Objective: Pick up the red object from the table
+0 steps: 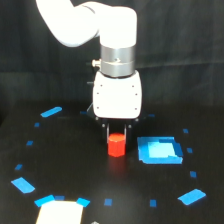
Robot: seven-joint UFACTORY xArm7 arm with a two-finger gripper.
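The red object (116, 145), a short red-orange cylinder, stands on the black table (75, 165) near the middle of the exterior view. My gripper (116, 133) hangs straight down from the white arm, directly over it. The two dark fingers (107, 131) flank the top of the red object, one on each side. Their tips reach only its upper edge. Whether the pads press on it or stand just clear is too small to tell.
A larger blue square (159, 150) lies just to the exterior view's right of the red object. Small blue tape marks (51, 111) ring the table. A white patch with blue corners (60, 210) sits at the bottom left edge.
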